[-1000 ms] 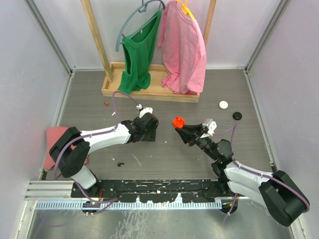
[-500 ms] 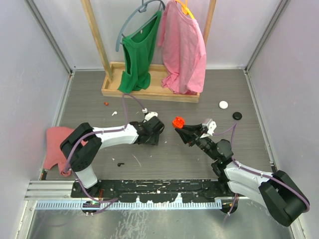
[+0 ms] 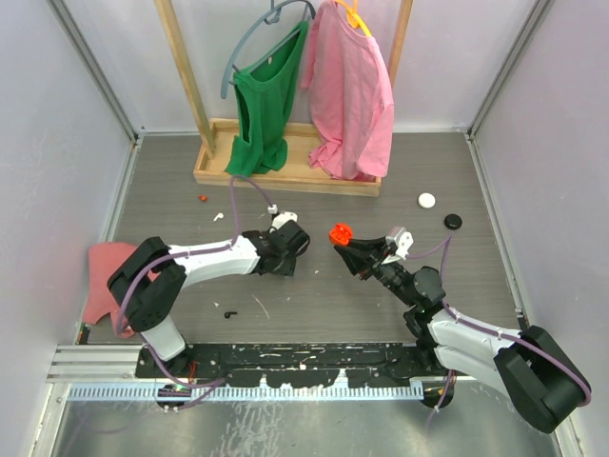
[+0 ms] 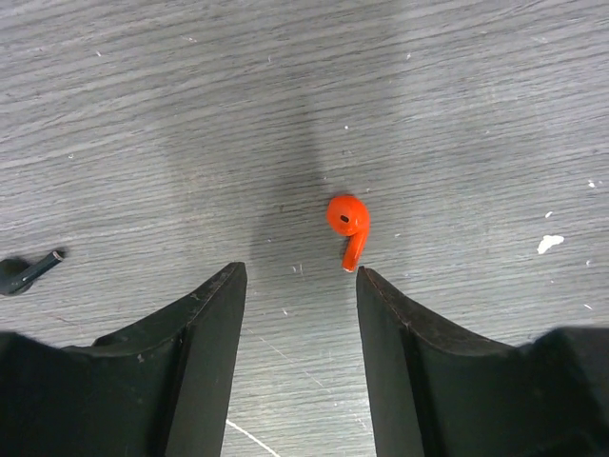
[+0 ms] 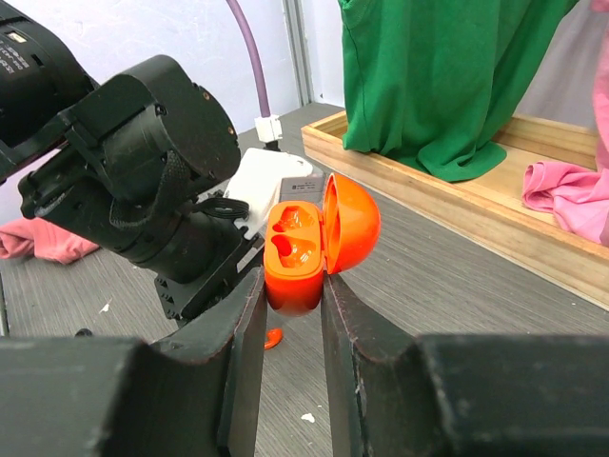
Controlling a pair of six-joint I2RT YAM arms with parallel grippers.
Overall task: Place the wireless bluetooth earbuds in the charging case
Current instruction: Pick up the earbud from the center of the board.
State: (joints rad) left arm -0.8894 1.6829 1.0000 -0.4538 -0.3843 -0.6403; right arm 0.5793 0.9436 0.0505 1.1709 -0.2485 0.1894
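Orange earbud (image 4: 347,221) on the table (image 4: 143,114), just ahead of the left pincer (image 4: 300,276).
The left pincer is open wide and holds nothing. The right pincer (image 5: 293,286) squeezes the orange case (image 5: 295,252), whose lid is up.

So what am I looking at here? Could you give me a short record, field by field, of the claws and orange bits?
left gripper: open, aimed down at the table
orange earbud: lying on the table just ahead of the open jaws, not gripped
right gripper: shut on the orange charging case
case state: hinged open, nothing inside it
black earbud: on the table, at the edge of the left wrist view
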